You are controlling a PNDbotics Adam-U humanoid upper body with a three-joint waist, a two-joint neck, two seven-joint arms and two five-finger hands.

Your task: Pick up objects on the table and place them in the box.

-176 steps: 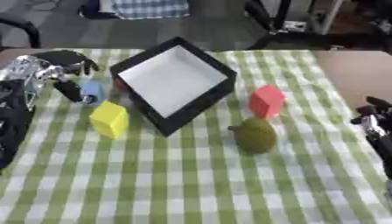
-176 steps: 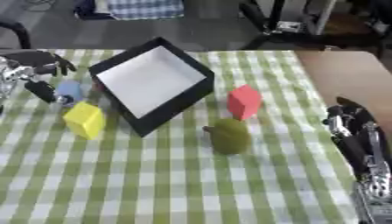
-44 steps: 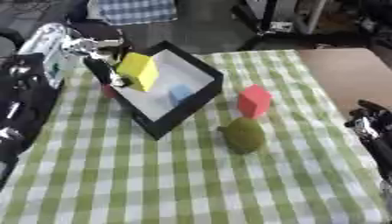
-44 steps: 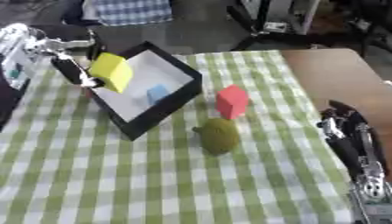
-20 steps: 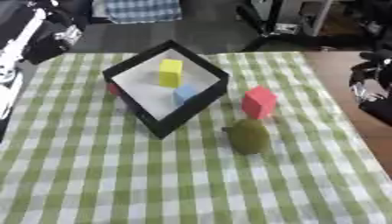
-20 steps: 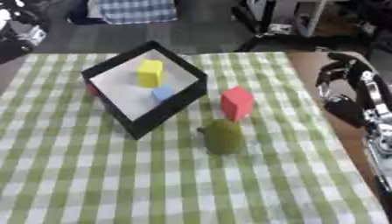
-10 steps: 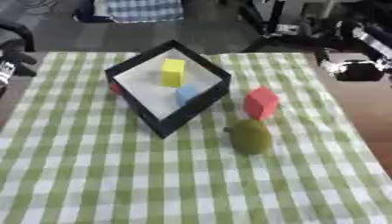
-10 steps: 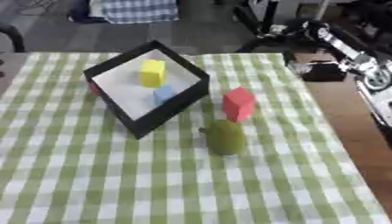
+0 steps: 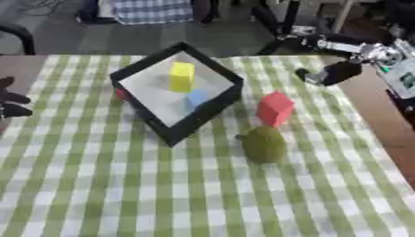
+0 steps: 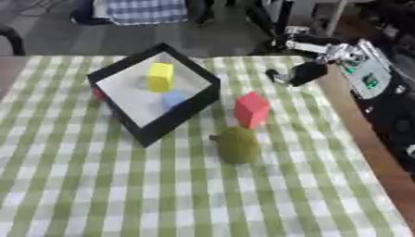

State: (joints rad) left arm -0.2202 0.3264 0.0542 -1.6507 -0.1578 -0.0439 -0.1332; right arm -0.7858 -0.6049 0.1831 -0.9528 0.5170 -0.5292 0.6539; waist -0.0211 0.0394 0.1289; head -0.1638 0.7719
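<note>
A black-rimmed box (image 9: 204, 119) with a white floor sits tilted on the green checked cloth. Inside it lie a yellow block (image 9: 181, 76) and a blue block (image 9: 197, 98). Something small and red (image 9: 122, 94) shows at the box's left wall. A red block (image 9: 275, 109) stands to the right of the box. In front of the red block rests a green pear-shaped object (image 9: 263, 144). My right hand (image 9: 334, 71) hangs over the far right of the cloth, up and right of the red block, holding nothing. My left hand (image 9: 11, 98) shows at the left edge, fingers spread.
A bare brown table strip (image 9: 374, 115) runs down the right side of the cloth. Chair legs and a checked fabric bundle (image 9: 154, 10) lie on the floor beyond the table. My right forearm (image 10: 366, 69) comes in from the upper right.
My right hand has moved left, in over the cloth toward the red block. My left hand has risen higher along the left edge. The yellow and blue blocks have moved from beside the box into it.
</note>
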